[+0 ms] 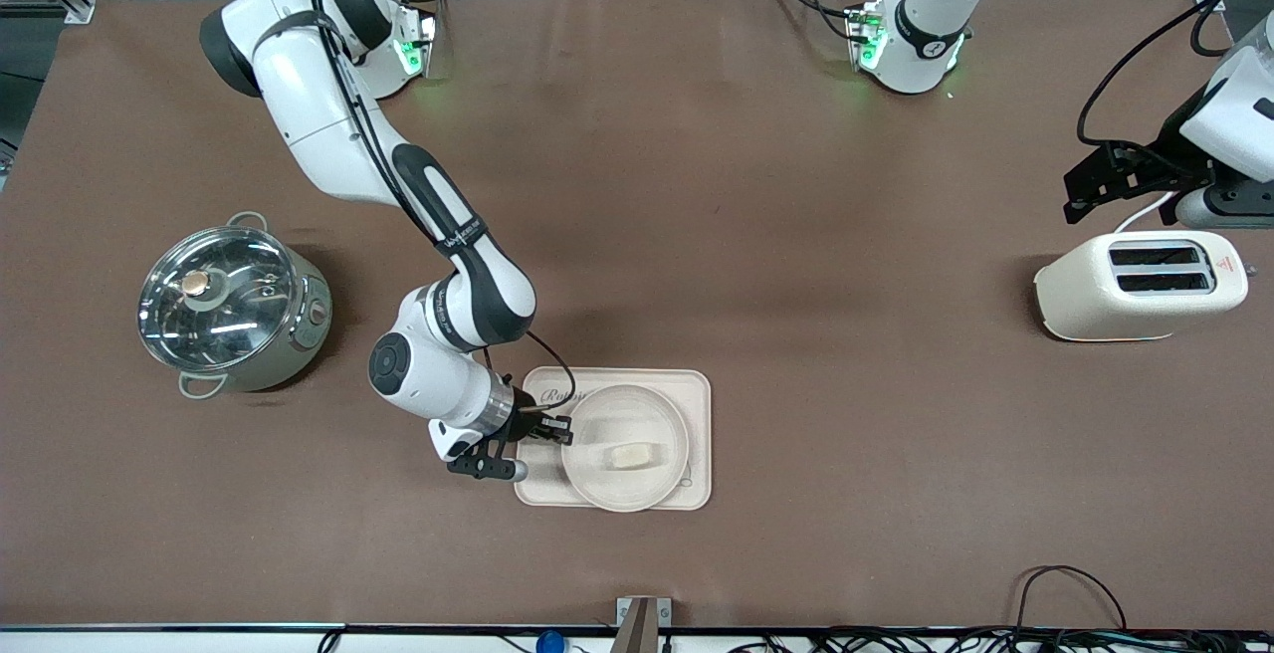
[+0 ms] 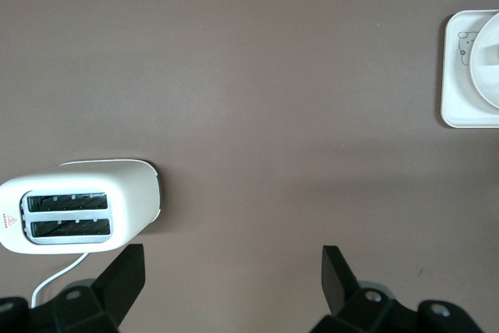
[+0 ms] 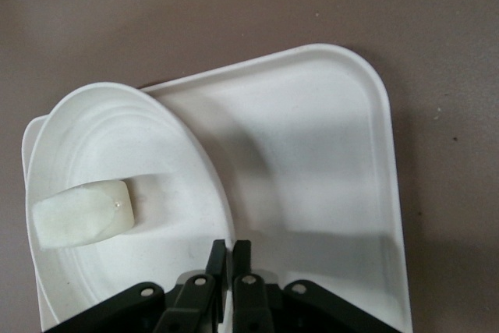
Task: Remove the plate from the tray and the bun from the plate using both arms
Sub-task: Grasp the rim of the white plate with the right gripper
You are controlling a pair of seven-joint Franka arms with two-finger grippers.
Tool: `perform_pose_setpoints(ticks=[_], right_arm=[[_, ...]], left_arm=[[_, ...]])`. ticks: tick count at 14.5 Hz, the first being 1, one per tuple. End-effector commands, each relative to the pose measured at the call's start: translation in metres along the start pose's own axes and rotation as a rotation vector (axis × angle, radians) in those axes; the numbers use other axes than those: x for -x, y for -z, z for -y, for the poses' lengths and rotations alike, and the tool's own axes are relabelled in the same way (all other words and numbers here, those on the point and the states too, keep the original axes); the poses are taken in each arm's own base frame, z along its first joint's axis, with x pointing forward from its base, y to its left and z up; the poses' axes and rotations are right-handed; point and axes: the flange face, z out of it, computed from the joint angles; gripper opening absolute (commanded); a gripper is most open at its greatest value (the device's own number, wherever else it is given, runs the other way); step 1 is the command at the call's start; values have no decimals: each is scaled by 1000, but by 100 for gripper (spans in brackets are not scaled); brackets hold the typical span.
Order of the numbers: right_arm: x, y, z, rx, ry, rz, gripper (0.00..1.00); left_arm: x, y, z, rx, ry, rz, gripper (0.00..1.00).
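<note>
The round cream-white plate (image 1: 637,412) lies over the rectangular cream tray (image 1: 700,386), nearer the front camera. The small pale bun (image 1: 629,456) lies in the plate. My right gripper (image 1: 557,427) is shut on the plate's rim at the side toward the right arm's end. In the right wrist view its gripper (image 3: 231,249) pinches the rim of the plate (image 3: 101,134), with the bun (image 3: 82,213) in the dish and the tray (image 3: 320,154) underneath. My left gripper (image 1: 1080,197) is open and empty over the table beside the toaster. It also shows in the left wrist view (image 2: 234,261).
A cream toaster (image 1: 1140,285) stands at the left arm's end and shows in the left wrist view (image 2: 78,212). A steel pot with a glass lid (image 1: 229,307) stands at the right arm's end. Cables lie along the table's near edge (image 1: 1070,583).
</note>
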Motion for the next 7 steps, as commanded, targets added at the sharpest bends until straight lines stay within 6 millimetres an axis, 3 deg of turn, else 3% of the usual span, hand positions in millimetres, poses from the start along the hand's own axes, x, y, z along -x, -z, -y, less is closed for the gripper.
perform_pose_setpoints(ticks=[1,4,7], right_arm=[[-3,6,7,-20,-10,-10,3],[-7,25,17,-29,7,-23,3],[2,39,30,-21,22,19,3]], left_arm=[[-1,4,2,-7,-13,4,100],[-1,4,2,-7,-13,4,100],[-1,4,2,-7,-13,4,100]])
